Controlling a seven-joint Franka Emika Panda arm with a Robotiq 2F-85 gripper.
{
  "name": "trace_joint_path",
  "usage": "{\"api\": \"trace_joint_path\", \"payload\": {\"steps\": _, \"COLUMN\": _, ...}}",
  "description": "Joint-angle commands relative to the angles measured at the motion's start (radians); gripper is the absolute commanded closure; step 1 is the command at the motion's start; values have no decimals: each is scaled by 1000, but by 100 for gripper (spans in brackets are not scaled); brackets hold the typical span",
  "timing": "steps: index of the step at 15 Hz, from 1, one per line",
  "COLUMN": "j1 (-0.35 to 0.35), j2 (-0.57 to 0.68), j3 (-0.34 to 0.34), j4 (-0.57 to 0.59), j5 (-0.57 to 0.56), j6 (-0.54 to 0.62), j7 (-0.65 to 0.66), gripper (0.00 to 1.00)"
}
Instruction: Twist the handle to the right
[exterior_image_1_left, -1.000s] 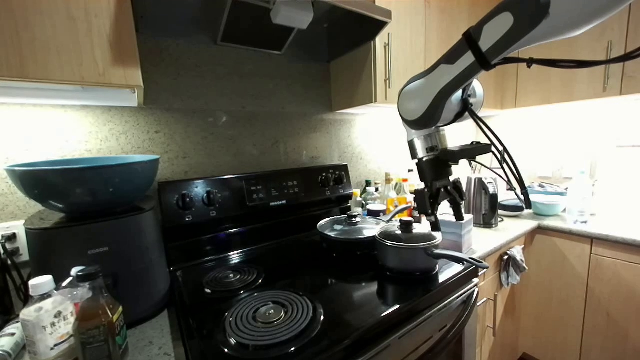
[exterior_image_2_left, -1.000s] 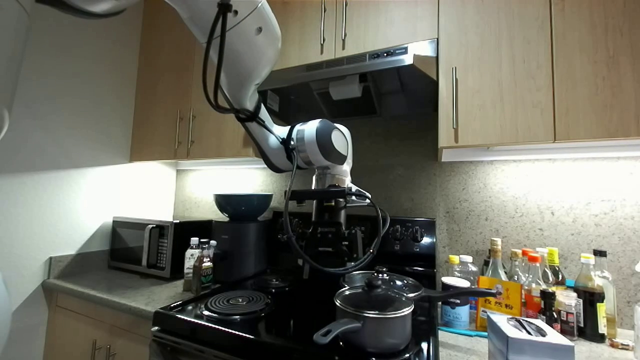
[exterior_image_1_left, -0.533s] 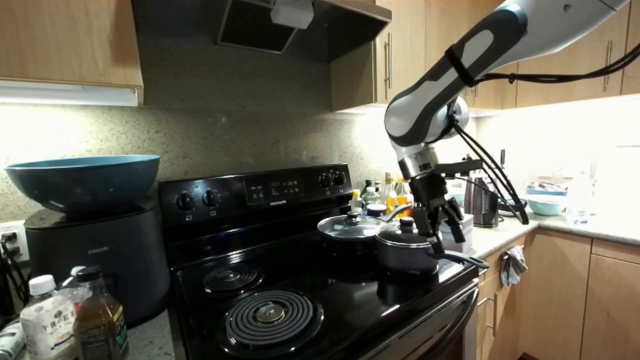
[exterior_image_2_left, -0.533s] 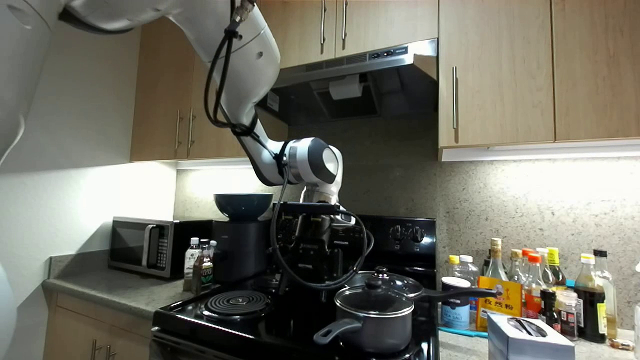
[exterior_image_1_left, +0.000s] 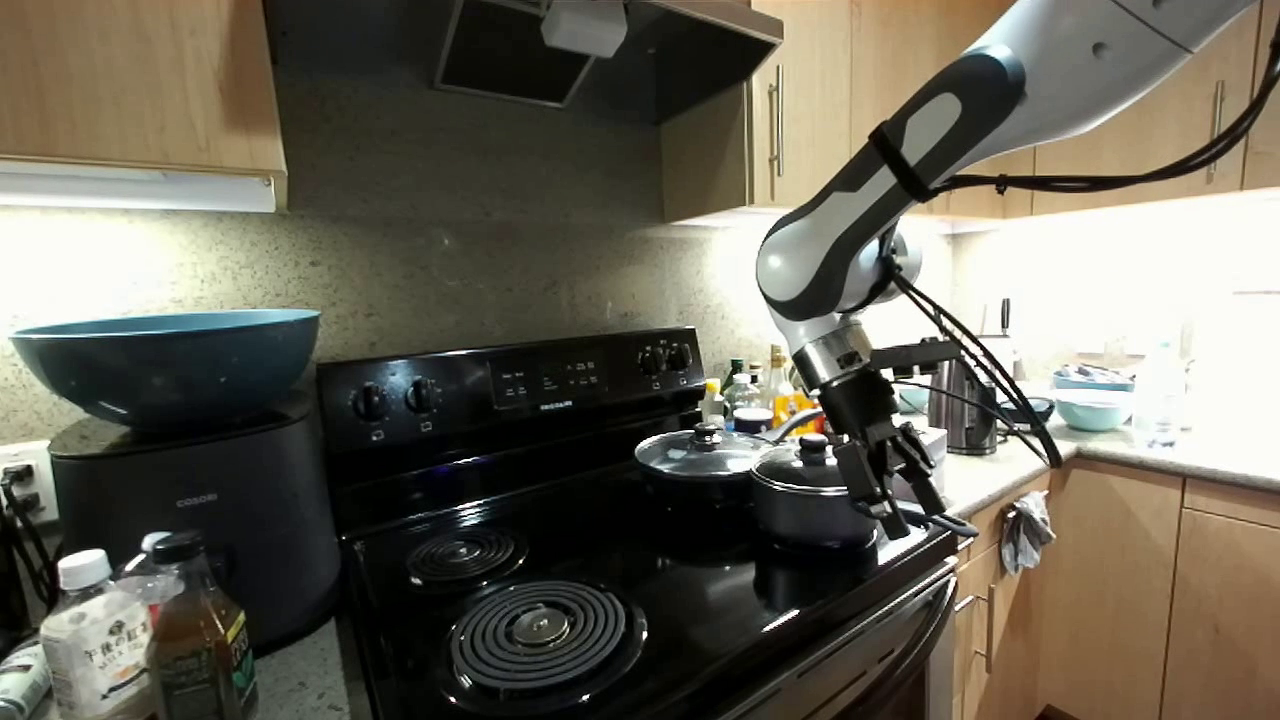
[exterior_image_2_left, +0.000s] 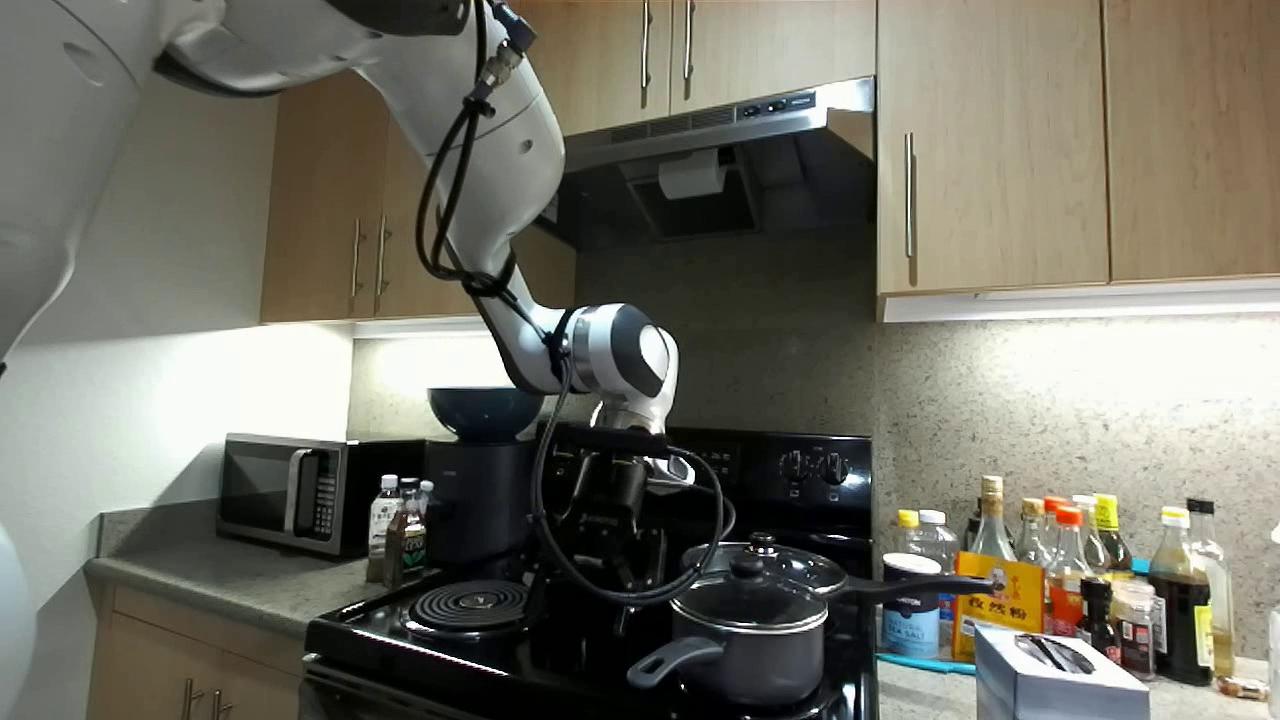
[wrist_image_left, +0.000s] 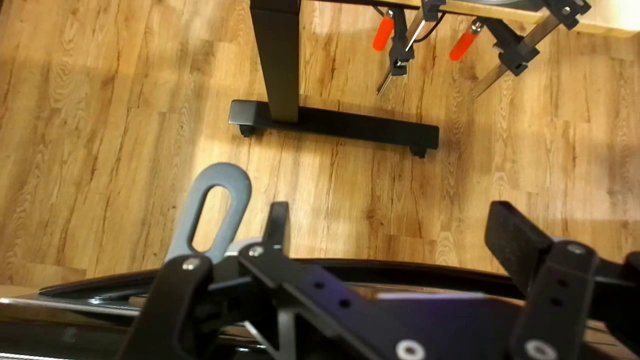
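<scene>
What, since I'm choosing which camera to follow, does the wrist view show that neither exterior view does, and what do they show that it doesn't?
Only the wrist view: what look like orange-handled clamps, and a black leg on a long foot.

Only the exterior views, and in both: the deep saucepan's lid, the large blue bowl and the range hood.

All share: the deep saucepan's handle, its looped end in the wrist view, and the open gripper.

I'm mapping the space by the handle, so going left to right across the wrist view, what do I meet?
The handle, black post, left orange grip, right orange grip. The gripper spans that whole stretch, so I left it out.
</scene>
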Motion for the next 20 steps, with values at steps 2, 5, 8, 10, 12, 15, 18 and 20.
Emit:
{"api": "trace_joint_path", "payload": {"steps": 2, "j1": -21, "j2": 39, "j3": -4, "j4": 34, "j5": 36, "j6": -62, "j7": -54, "gripper": 0}}
{"api": "trace_joint_path", "payload": {"steps": 5, "j1": -29, "j2": 66, "j3": -5, "j4": 58, "j5": 47, "j6": -71, "j7": -73, "gripper": 0}}
{"api": "trace_joint_path", "payload": {"steps": 8, "j1": -44, "j2": 89, "j3": -11, "j4": 86, "j5": 60, "j6": -72, "j7": -88, "gripper": 0}}
{"api": "trace_joint_path", "payload": {"steps": 10, "j1": -58, "j2": 95, "j3": -18, "j4": 97, "j5": 65, "j6": -67, "j7": -94, "gripper": 0}}
{"api": "trace_joint_path", "payload": {"steps": 12, "j1": -77, "j2": 100, "j3": -28, "j4": 110, "j5": 79, "j6": -72, "j7": -97, "gripper": 0}}
{"api": "trace_joint_path", "payload": {"steps": 15, "j1": -103, "j2": 99, "j3": -45, "j4": 123, "j5": 111, "j6": -67, "j7": -91, "gripper": 0}}
{"api": "trace_joint_path", "payload": {"steps": 18, "j1": -126, "j2": 98, "j3": -62, "j4": 135, "j5": 125, "j6": -62, "j7": -82, "gripper": 0}}
{"api": "trace_joint_path", "payload": {"steps": 20, "j1": -137, "j2": 98, "j3": -69, "j4": 144, "j5": 140, "j6": -68, "j7": -82, "gripper": 0}}
